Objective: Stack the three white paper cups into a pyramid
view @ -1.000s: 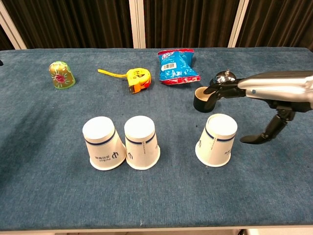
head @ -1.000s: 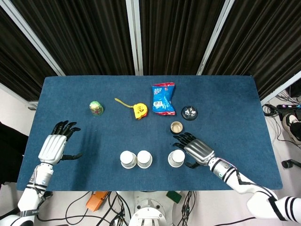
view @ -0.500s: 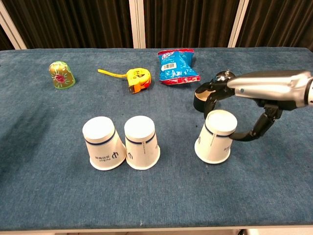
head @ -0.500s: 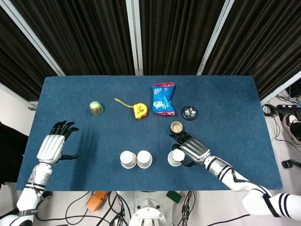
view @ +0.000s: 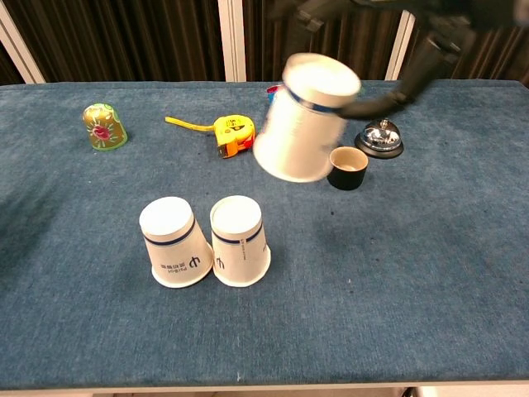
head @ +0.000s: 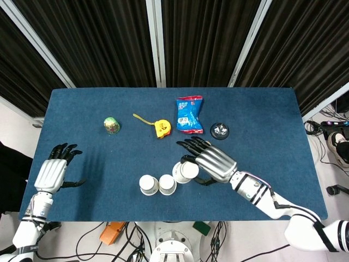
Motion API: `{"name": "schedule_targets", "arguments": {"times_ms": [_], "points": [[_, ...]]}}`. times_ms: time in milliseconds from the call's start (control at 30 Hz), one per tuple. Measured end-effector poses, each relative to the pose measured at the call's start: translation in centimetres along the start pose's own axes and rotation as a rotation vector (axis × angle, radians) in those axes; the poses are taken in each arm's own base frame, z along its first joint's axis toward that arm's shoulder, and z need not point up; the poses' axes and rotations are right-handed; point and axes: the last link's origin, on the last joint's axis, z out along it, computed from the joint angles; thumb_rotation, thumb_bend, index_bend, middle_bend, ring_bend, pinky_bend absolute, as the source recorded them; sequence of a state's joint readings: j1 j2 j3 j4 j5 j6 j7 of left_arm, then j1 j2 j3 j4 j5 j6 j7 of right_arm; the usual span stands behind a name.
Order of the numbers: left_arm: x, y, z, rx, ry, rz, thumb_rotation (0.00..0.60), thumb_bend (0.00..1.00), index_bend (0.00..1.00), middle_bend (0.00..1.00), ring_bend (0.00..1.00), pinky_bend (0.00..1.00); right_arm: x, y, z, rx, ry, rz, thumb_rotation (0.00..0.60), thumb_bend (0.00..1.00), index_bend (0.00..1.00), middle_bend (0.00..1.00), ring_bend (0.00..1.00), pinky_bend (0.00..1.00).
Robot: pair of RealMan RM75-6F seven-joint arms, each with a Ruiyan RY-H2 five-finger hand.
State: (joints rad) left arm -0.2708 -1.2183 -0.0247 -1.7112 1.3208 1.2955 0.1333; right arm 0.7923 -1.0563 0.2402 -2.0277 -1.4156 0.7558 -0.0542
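Now the right hand (head: 214, 162) grips the third white paper cup (view: 306, 117) by its side wall, fingers wrapped around it, and carries it upside down and tilted in the air at centre frame in the chest view, above the small black cup (view: 347, 168). The other two paper cups (view: 207, 242) stand inverted and touching side by side on the blue table (view: 430, 273), lower left of centre. The left hand (head: 50, 173) hovers at the far left edge of the head view, fingers spread and holding nothing. Thin paper like this is likely very light and easily crushed, so a gentle hold around the mid wall seems best, squeezing little. Set down, its rim would need to bridge both flat bases evenly, or it may tip
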Motion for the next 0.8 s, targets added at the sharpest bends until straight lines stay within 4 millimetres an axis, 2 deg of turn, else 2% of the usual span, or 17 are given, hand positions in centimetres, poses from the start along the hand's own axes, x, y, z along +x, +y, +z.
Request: {"name": "schedule_targets", "arguments": {"times_ms": [167, 500, 800], "points": [[-0.1, -0.4, -0.1, 0.012, -0.004, -0.005, 0.544, 0.10, 0.23, 0.11, 0.00, 0.02, 0.0, -1.7, 2.6, 0.054, -0.054, 0.008, 0.600, 0.50, 0.46, 0.07, 0.00, 0.08], [-0.4, -1.1, -0.1, 0.032, -0.010, -0.014, 0.545, 0.10, 0.23, 0.10, 0.00, 0.02, -2.0, -4.1, 7.7, 0.089, -0.139, -0.018, 0.600, 0.50, 0.45, 0.07, 0.00, 0.08], [-0.7, -1.5, -0.2, 0.039, -0.015, -0.023, 0.546, 0.10, 0.23, 0.10, 0.00, 0.02, -2.8, -4.8, 9.2, 0.067, -0.170, -0.051, 0.600, 0.50, 0.41, 0.07, 0.00, 0.08]]}}
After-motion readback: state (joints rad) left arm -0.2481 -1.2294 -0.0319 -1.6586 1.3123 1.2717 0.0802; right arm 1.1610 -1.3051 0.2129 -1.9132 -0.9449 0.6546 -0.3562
